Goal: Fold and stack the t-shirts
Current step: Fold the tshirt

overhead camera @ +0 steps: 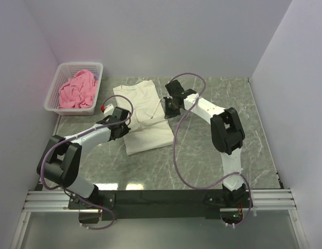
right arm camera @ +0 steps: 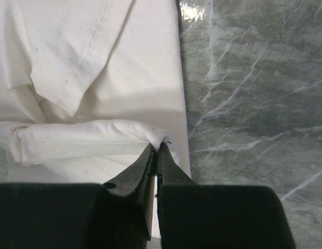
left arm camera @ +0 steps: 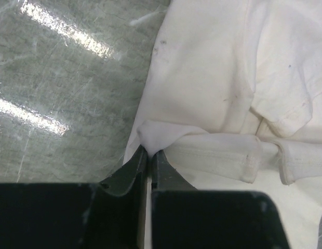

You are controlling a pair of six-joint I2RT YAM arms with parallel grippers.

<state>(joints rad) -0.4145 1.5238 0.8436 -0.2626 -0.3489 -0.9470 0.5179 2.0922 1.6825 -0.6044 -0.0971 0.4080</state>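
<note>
Clamping opposite edges of the cream-white t-shirt [overhead camera: 145, 132] at their tips, left gripper [left arm camera: 149, 153] and right gripper [right arm camera: 156, 149] likely prepare an even fold.

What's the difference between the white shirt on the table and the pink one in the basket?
The cream-white t-shirt lies flat, partly folded, on the table; the pink t-shirt sits crumpled in the basket. The left end effector and right end effector each pinch an edge of the cream-white t-shirt; nothing holds the pink t-shirt. Both are soft cloth.
</note>
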